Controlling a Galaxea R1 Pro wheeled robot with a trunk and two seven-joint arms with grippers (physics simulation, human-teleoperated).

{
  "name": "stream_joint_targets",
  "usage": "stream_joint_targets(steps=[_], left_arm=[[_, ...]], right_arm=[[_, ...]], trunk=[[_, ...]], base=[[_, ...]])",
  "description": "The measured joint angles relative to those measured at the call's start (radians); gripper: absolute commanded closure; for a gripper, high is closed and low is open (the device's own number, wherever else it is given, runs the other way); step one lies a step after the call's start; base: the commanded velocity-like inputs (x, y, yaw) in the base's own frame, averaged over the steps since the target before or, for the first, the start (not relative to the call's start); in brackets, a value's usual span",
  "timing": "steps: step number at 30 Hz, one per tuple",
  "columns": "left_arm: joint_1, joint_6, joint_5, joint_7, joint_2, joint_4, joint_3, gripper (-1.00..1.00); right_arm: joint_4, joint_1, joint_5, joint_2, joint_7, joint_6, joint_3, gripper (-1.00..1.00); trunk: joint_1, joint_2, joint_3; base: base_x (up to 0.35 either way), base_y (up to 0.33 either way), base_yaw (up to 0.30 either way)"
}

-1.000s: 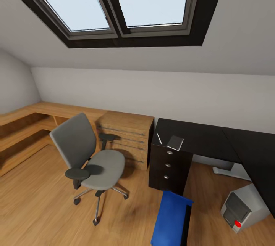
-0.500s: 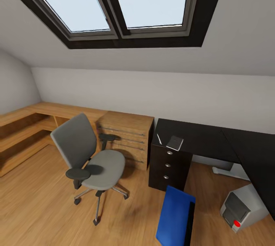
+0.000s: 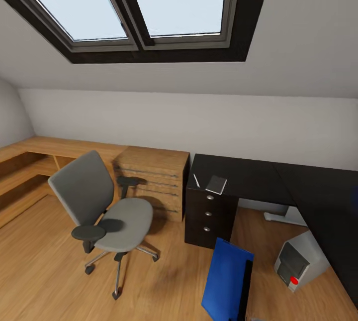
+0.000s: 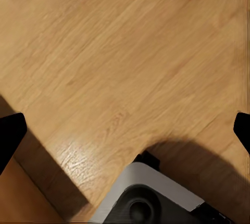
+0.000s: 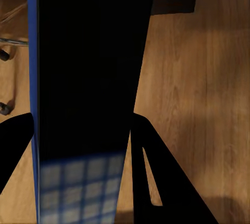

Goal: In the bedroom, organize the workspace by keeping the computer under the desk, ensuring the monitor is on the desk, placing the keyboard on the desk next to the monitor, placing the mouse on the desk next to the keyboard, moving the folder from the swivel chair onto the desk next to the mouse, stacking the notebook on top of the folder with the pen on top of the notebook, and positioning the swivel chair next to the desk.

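No readable writing — right gripper (image 5: 78, 130) pinches the folder (image 3: 226, 281); left gripper (image 4: 125, 130) spread.

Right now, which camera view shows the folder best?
The head view: the folder shows its blue face, standing upright. The right wrist view has it close and dark between the right gripper's fingers. The left wrist view faces the floor.

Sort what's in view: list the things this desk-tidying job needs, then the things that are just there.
Job things: folder held upright in the right gripper; swivel chair; desk; notebook and pen on the desk; computer on the floor.

Just there: wooden dresser; skylight windows.
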Motion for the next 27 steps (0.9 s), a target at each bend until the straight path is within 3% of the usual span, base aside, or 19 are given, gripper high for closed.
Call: stream_joint_targets(steps=[7,27], left_arm=[[0.0,0.0,0.0,0.003,-0.033,0.002,0.0,-1.0],[0.0,0.001,-0.002,0.0,-0.038,0.006,-0.003,-1.0]], right_arm=[[0.004,-0.002,-0.002,-0.004,0.013,-0.004,-0.004,1.0],[0.005,-0.002,0.004,0.0,0.01,-0.013,-0.001,1.0]], trunk=[[0.0,0.0,0.0],[0.0,0.0,0.0]], base=[[0.0,0.0,0.0],[0.0,0.0,-0.068]])
